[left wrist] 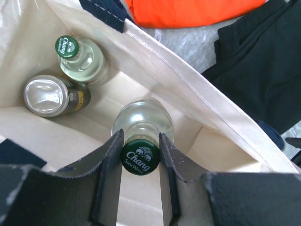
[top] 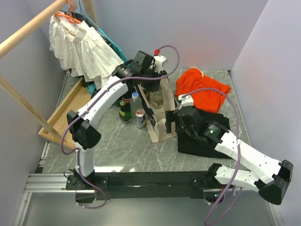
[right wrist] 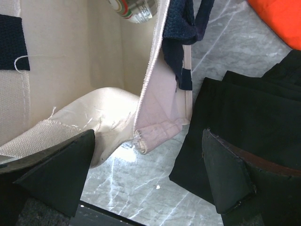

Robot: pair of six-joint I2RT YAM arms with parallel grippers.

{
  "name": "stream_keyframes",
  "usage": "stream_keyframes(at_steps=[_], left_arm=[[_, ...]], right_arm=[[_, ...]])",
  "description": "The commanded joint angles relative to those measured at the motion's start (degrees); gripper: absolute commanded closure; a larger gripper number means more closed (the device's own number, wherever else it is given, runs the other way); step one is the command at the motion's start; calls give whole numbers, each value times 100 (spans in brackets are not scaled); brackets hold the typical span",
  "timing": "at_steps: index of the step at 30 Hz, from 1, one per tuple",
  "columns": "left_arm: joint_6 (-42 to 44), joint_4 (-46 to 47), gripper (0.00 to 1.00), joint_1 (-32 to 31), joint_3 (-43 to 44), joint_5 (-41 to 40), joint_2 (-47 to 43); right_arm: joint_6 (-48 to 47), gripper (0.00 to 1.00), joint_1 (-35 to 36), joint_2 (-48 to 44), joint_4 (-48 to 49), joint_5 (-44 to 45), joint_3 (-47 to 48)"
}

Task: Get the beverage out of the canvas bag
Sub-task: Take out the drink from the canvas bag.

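Looking down over the table, I see the left gripper (left wrist: 140,162) sunk into the open mouth of the boxy beige canvas bag (top: 162,132) with black strap handles. Its two dark fingers (left wrist: 109,174) are pressed against either side of the green "Chang" cap of a clear glass soda-water bottle (left wrist: 142,125), so it looks clamped on the neck. The bottle's body is well below the rim and between the bag's walls (left wrist: 188,84). Whether its base has left the bag's floor I cannot tell.

Two more drinks share the bag with it, a second green-capped glass bottle (left wrist: 81,59) and a silver-topped can (left wrist: 51,95) just beside that one.

The right gripper (right wrist: 146,179) is down at the bag's near corner with its fingers spread wide. The hemmed edge of the bag (right wrist: 150,136) lies between them, but neither finger touches it, so it is bracing nothing.

Beside the bag on the marble-patterned tabletop (top: 122,150) stand a dark green bottle (top: 124,112), a clear plastic bottle (top: 135,101) and a small can (top: 140,119). I can't say where they came from.

By my reckoning the grasp is made and the real work is left: lifting the bottle straight up past the rim, carrying it clear and setting it down outside.
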Motion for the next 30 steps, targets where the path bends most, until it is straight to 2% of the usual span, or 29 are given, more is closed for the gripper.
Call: stream_keyframes(at_steps=[1, 17, 30], left_arm=[[-69, 833, 99, -54, 84, 106, -862], [54, 727, 99, -160, 242, 19, -1196], [45, 920, 99, -213, -83, -96, -1750]], right_arm=[[29, 0, 42, -170, -377, 231, 107], [275, 0, 51, -153, -412, 372, 195], [319, 0, 51, -83, -492, 372, 221]])
